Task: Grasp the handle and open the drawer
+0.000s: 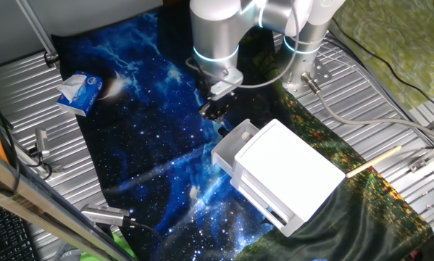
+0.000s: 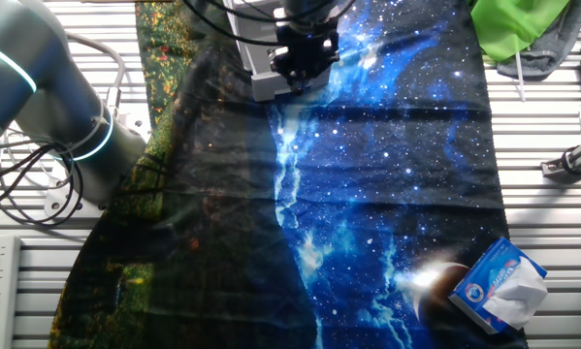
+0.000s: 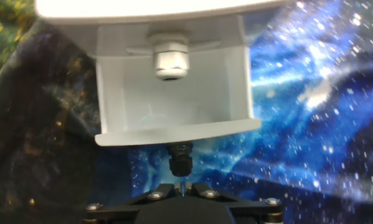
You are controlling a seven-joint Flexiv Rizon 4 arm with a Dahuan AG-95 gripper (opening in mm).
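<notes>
**Drawer drawn out, knob free**

At the top tier of the white drawer unit point(image 1: 289, 174), the drawer point(image 3: 174, 106) is seen pulled out. Its handle point(image 3: 180, 160) is clear of the gripper point(image 3: 181, 185).

One white drawer unit point(image 1: 285, 174) on the table, one drawer point(image 3: 174, 93) pulled out, one handle point(image 3: 180, 160) on its front. One robot arm with one gripper point(image 1: 215, 109). One blue tissue box point(image 1: 79, 92), one starry cloth point(image 2: 387, 194), one wooden stick point(image 1: 374, 162).
</notes>
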